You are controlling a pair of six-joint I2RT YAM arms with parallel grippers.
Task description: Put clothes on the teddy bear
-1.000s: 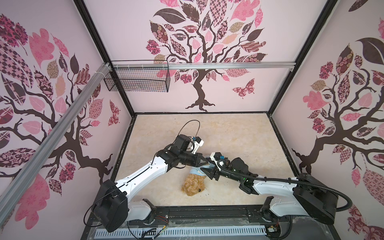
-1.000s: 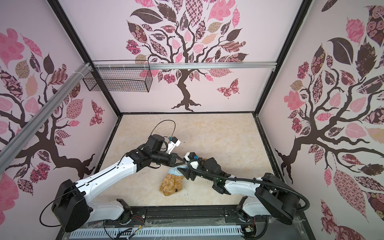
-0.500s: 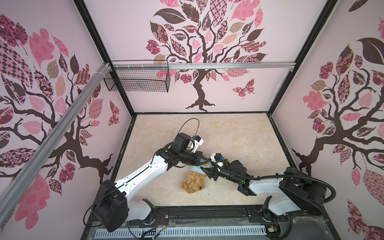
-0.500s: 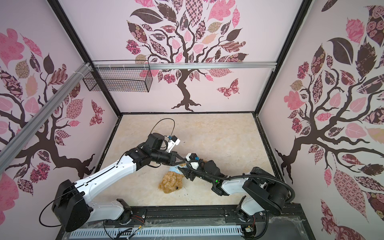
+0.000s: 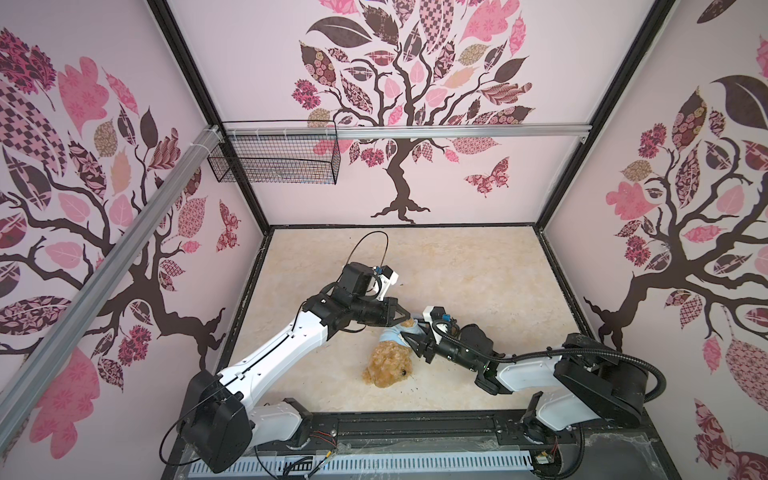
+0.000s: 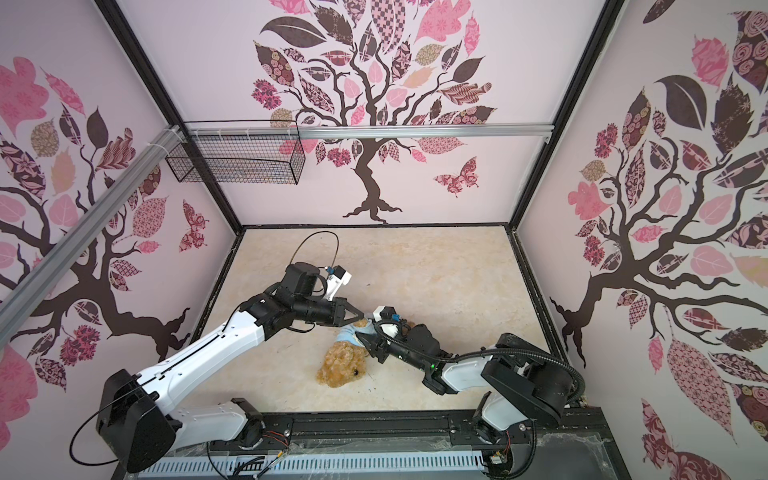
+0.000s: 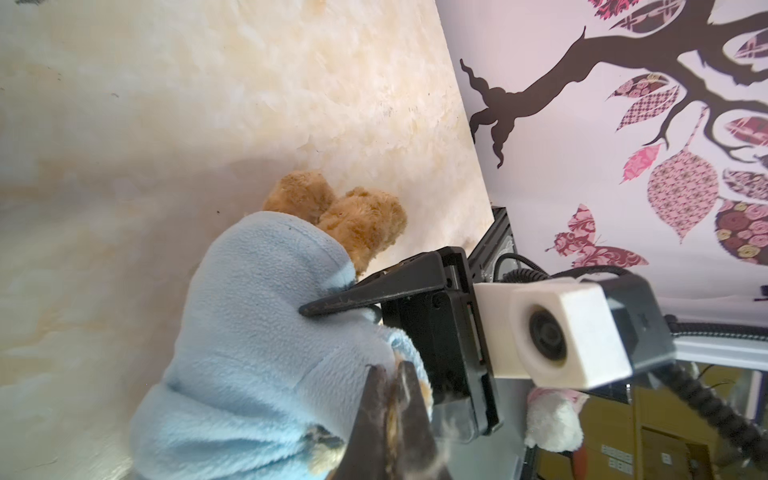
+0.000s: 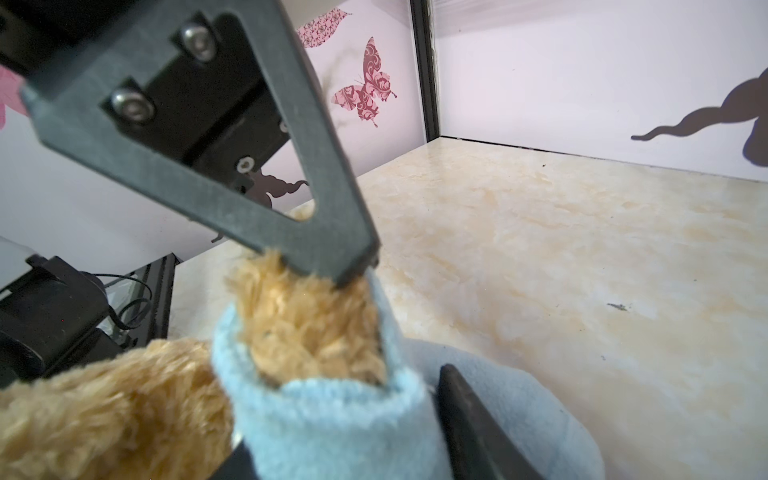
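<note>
Jaws of the right gripper (image 5: 411, 343) have narrowed round the sleeve of the light blue fleece shirt (image 5: 395, 334), grip unclear; left gripper (image 5: 409, 322) pinches the fleece beside a paw of the golden-brown curly plush teddy bear (image 5: 386, 368) on the beige marbled table (image 5: 478, 270): arm nearly sleeved.

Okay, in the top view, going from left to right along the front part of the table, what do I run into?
left arm's base → teddy bear → right arm's base

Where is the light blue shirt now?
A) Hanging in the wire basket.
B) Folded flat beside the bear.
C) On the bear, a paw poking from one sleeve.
C: the light blue shirt wraps the teddy bear, and a furry paw pokes from its sleeve.
</note>
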